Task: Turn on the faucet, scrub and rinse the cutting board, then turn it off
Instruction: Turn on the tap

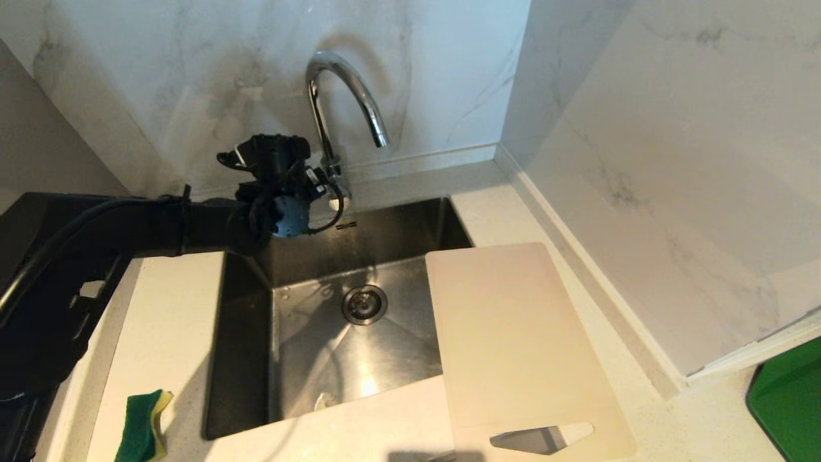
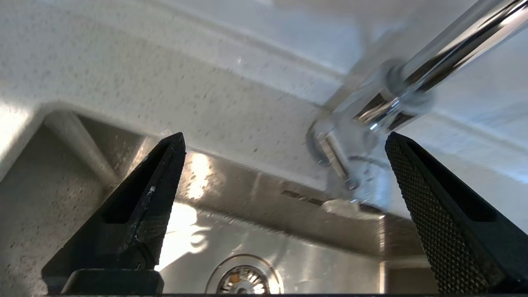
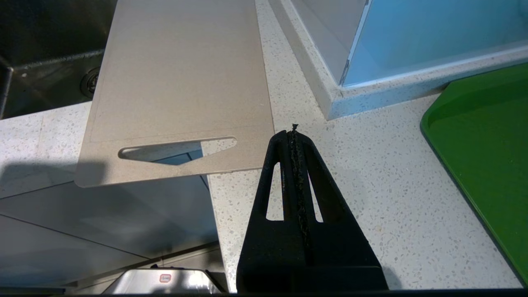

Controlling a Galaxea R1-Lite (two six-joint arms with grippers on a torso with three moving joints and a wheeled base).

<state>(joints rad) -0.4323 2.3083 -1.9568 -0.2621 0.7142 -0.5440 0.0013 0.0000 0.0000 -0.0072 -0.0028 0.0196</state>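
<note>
Item: my left hand (image 2: 284,140), fingers spread wide and empty, faucet (image 1: 340,96) base with its lever just ahead between them, cutting board (image 1: 513,333) well off beside the sink (image 1: 308,321); best nudged gently; right hand (image 3: 293,136) closed, parked.

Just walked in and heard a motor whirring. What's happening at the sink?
The robot's left claw, jaws wide open, is at the base of the faucet, by its lever; no water shows. The cutting board lies dry-looking across the sink's right edge. The sponge sits untouched. The right claw is shut, parked over the counter.
</note>
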